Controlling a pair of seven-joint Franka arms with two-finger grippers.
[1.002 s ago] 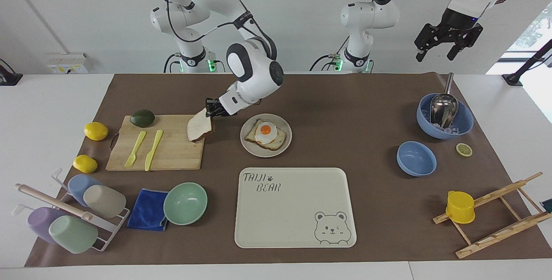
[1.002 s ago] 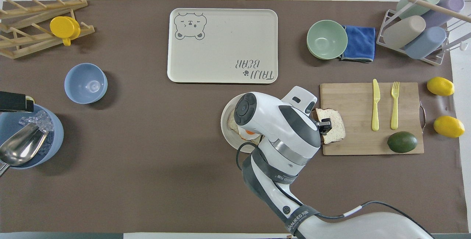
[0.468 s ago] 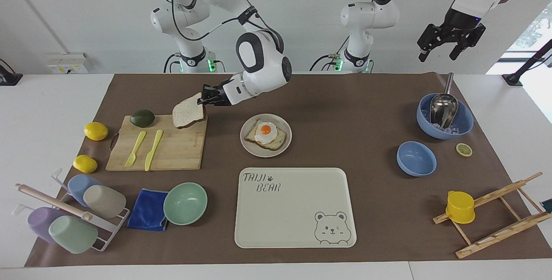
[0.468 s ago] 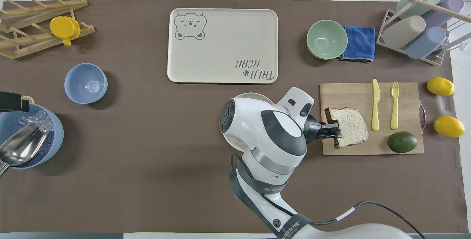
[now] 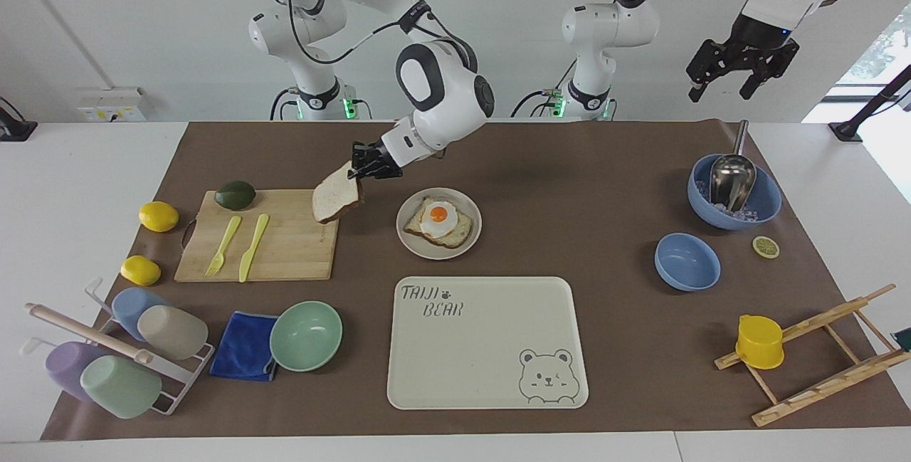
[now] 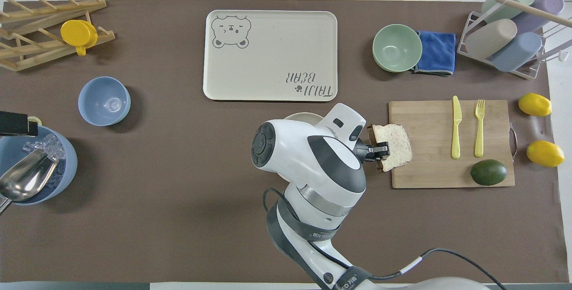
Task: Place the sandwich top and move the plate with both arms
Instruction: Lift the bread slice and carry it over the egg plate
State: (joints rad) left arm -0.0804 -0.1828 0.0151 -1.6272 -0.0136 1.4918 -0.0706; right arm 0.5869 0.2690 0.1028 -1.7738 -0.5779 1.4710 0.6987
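Two white arms (image 5: 441,88) are working over one table (image 5: 569,163). Sitting on it are one bread slice (image 5: 336,200), one plate (image 5: 409,243), one tray (image 5: 484,369), three bowls (image 5: 306,335), two lemons (image 5: 158,216), one avocado (image 5: 235,194), one cutting board (image 5: 292,255), four cups (image 5: 121,385) and one blue cloth (image 5: 242,354).

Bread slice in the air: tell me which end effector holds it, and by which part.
The right end effector grips the sandwich top by its upper crust edge, over the cutting board's corner. The left end effector holds nothing.
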